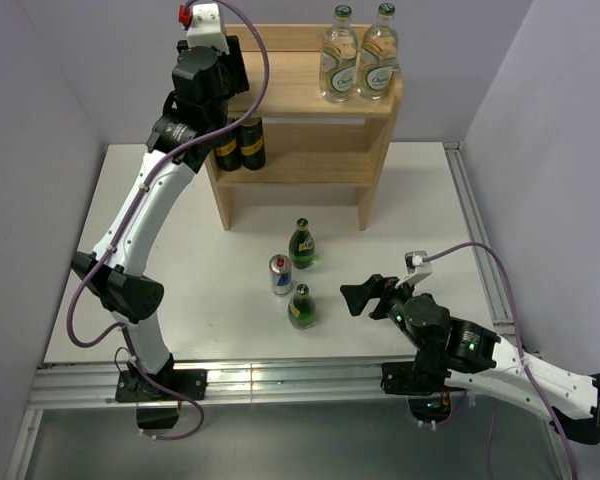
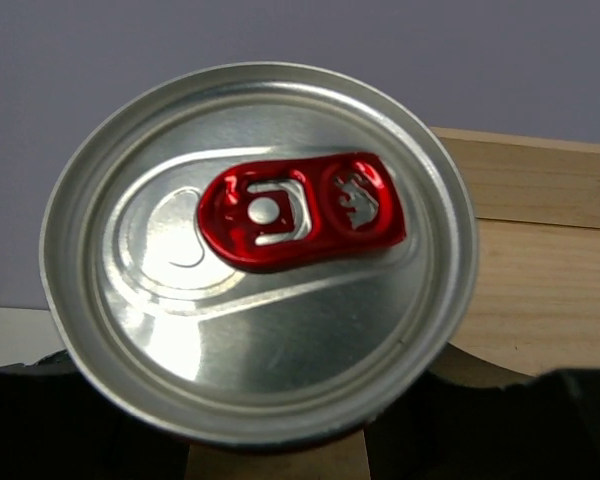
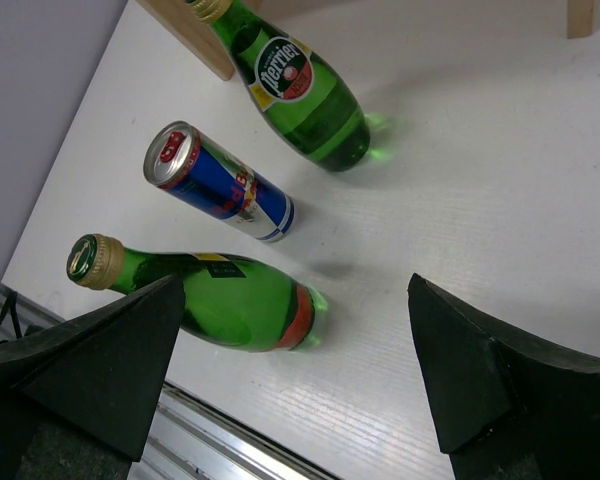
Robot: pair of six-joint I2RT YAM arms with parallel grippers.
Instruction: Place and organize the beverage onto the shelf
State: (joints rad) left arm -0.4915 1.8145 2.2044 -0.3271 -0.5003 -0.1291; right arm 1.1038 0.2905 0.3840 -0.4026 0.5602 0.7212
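Just ahead of the right gripper (image 3: 298, 300), jaws released, a green bottle (image 3: 240, 300) stands on the worktop (image 3: 460, 150): glass, probably heavy and slippery, so take its wide body. The left gripper (image 1: 220, 55) has its jaws clenched on a light can (image 2: 260, 260).

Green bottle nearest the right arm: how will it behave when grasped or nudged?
The near green bottle stands upright, tall on a small base, so a push near the neck would probably tip it. Its glossy surface looks like glass: likely rigid, somewhat slippery, breakable if it falls. The blue can stands close beside it and could get knocked.
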